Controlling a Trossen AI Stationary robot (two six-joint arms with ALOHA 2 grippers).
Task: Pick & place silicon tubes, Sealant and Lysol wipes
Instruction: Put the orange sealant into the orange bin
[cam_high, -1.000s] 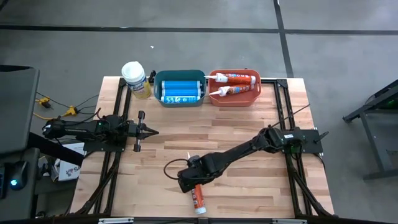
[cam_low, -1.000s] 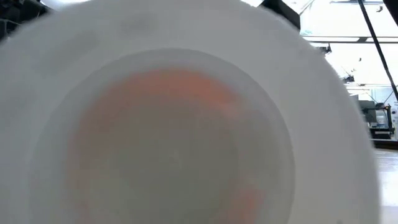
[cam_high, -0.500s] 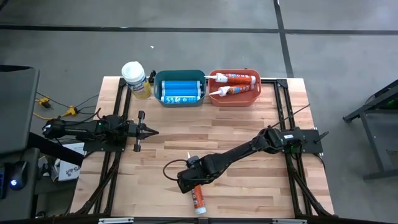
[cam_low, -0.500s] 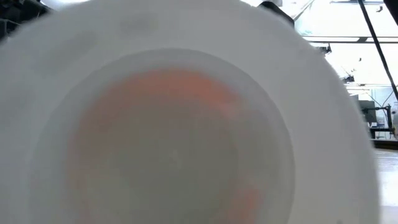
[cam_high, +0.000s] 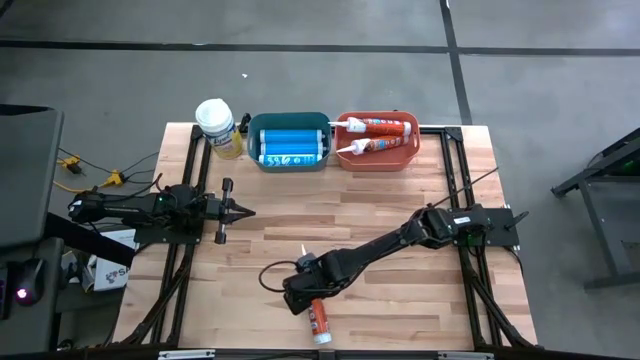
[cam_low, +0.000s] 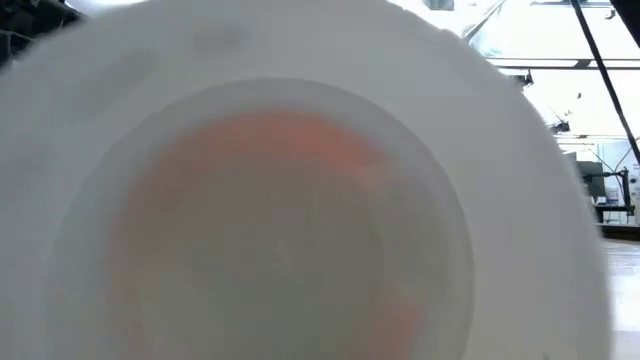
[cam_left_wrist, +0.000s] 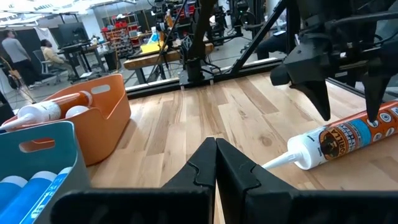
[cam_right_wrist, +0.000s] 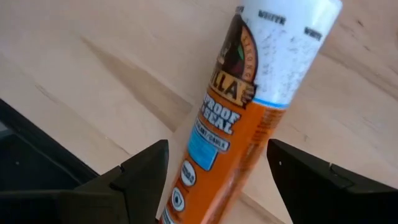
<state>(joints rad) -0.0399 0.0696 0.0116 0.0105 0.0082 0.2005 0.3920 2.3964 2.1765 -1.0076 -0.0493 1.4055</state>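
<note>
The wooden surface (cam_high: 400, 210) carries everything. The right arm reaches across it toward the near edge, and its right claw (cam_high: 303, 297) hangs low over a white-and-orange sealant tube (cam_high: 318, 318) lying flat there; in the right wrist view the two fingers (cam_right_wrist: 140, 171) stand apart on either side of the tube (cam_right_wrist: 233, 118), not clamped on it. The left claw (cam_high: 243, 211) waits well off to that claw's far left side, its fingers pressed together with nothing between them, as the left wrist view shows (cam_left_wrist: 216, 163). Well beyond the right claw, along the far edge, sit a teal bin (cam_high: 288, 160) holding blue tubes (cam_high: 289, 140) and, just beside it, an orange bin (cam_high: 378, 158) holding two more sealant tubes (cam_high: 378, 127). The wipes canister (cam_high: 218, 128) stands upright next to the teal bin, on the side away from the orange bin. The low view is filled by a blurred white round shape with an orange centre (cam_low: 290, 190).
</note>
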